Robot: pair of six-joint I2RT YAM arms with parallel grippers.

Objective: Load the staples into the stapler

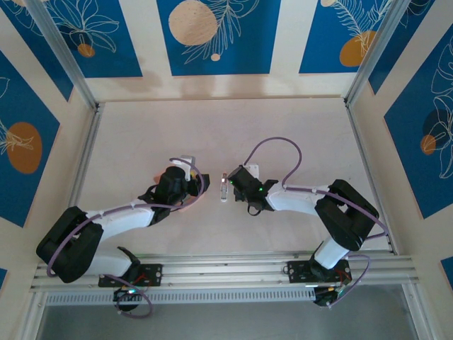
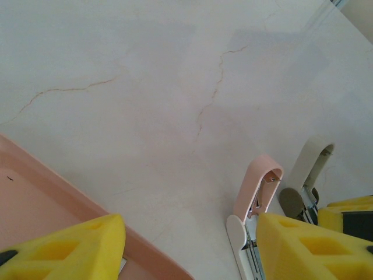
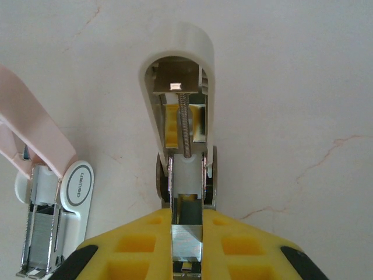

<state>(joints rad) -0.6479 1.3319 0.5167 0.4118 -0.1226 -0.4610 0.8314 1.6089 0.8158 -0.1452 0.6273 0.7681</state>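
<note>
From above, two arms meet mid-table, with the left gripper (image 1: 188,173) and right gripper (image 1: 232,185) close together. The left wrist view has its fingers spread, grasping nothing, over one pink tray (image 2: 70,195) and beside two opened staplers: a pink stapler (image 2: 256,189) and a white stapler (image 2: 312,163). In the right wrist view, the fingers are clenched on the white stapler. What look like the staples (image 3: 41,236) sit as a grey ribbed strip in the pink stapler's channel.

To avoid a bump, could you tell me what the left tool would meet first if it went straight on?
Probably just the bare table; the left tool points between the pink tray and the pink stapler, though depth is unclear.
</note>
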